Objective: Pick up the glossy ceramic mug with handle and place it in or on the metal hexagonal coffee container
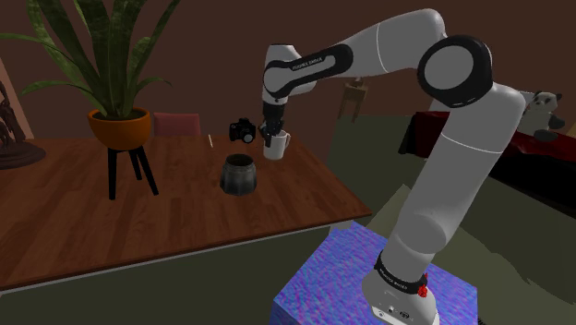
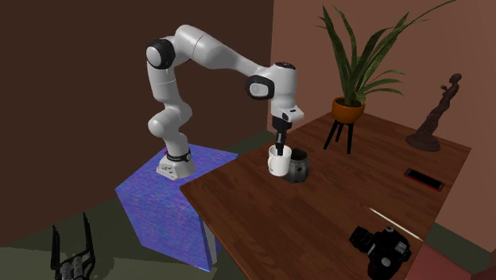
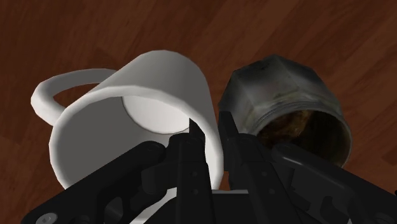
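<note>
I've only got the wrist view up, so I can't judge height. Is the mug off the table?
Observer: Yes. In the shoulder view the white mug, clasped by the gripper, hangs clear above the wooden table.
Operator: And the container, where does it sit from there?
Observer: The dark container stands on the table, lower than the mug and toward the shoulder view's left of it.

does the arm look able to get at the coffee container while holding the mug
Probably yes: the pincer clasps the white mug by its rim close to the dark container, whose open mouth has nothing over it.
</note>
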Available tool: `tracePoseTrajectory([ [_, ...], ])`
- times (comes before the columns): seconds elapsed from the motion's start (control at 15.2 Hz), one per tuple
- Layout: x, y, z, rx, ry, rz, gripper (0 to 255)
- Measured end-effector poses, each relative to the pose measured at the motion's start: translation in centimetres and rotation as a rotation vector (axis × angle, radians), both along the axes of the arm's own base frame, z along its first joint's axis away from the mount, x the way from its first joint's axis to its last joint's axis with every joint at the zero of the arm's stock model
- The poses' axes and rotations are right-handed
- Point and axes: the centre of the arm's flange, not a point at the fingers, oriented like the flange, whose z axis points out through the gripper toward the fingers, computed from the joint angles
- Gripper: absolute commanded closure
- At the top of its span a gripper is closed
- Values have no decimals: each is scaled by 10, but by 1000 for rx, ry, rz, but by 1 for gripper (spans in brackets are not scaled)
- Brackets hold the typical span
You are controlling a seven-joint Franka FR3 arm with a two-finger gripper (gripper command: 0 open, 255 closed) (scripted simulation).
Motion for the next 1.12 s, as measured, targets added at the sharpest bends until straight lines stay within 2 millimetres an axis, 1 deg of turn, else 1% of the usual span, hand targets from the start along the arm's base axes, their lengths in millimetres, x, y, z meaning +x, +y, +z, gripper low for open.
tracePoseTrajectory([
  [0.92, 0, -1, 76, 0, 0, 0, 255],
  [0.99, 0, -1, 79, 0, 0, 0, 255],
  [1.12, 5, 15, 84, 0, 0, 0, 255],
])
